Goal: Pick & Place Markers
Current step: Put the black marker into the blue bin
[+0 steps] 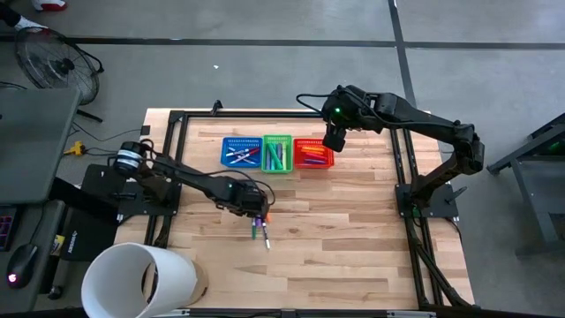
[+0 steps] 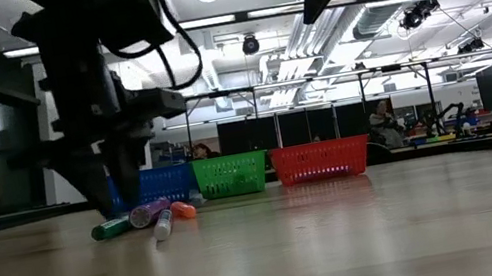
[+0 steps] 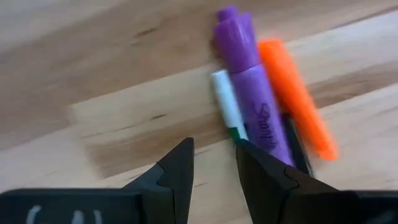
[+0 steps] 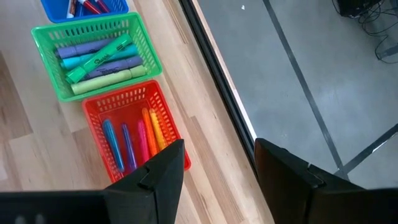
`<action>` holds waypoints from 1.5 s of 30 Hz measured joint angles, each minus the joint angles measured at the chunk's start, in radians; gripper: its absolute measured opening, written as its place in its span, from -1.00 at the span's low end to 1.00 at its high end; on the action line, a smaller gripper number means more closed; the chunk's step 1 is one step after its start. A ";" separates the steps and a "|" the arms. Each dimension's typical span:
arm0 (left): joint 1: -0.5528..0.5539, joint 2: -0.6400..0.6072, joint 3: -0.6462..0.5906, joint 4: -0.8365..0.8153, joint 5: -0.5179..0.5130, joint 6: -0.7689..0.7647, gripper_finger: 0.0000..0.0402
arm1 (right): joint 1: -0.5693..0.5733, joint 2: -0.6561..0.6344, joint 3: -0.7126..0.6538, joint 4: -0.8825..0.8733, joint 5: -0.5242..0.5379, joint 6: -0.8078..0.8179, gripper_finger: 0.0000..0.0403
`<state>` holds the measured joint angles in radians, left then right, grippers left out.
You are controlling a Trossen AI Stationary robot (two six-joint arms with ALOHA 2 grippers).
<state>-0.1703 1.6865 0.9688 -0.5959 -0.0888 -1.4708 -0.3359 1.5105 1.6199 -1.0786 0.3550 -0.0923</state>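
Left gripper [image 3: 214, 165] low over table [image 1: 353, 247], fingers parted, empty, beside loose markers: purple highlighter [image 3: 249, 93], orange marker [image 3: 295, 93], white-capped pen [image 3: 227, 106]. Light, stiff, smooth, liable to roll; pinch purple mid-barrel. Right gripper [image 4: 217, 168] spread above red basket [image 4: 93, 124]

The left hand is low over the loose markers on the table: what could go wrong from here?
1. The purple marker, orange marker and white marker lie touching, so the open left hand may catch two or push them apart.
2. Its fingers stand beside the pile, not around any marker; closing now may grip nothing.
3. The round markers may roll away across the table.
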 joint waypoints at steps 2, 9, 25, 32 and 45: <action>0.000 0.011 0.002 0.030 0.002 0.000 -0.40 | 0.000 0.000 0.000 -0.001 -0.007 0.001 -0.09; 0.000 0.031 0.002 0.049 0.021 0.000 -0.40 | 0.000 0.000 0.000 -0.001 -0.033 0.005 -0.09; 0.000 0.033 0.106 0.030 -0.096 0.105 -0.40 | 0.011 -0.056 -0.289 0.029 -0.181 0.152 -0.09; -0.013 -0.014 0.103 -0.018 -0.256 0.178 -0.40 | 0.041 -0.168 -0.495 0.034 -0.229 0.367 -0.09; -0.069 -0.164 0.104 -0.116 -0.549 0.427 -0.40 | 0.296 -0.289 -0.728 0.187 -0.304 1.058 -0.09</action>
<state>-0.2396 1.5225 1.0725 -0.7122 -0.6382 -1.0434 -0.0403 1.2213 0.8920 -0.8914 0.0508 0.9654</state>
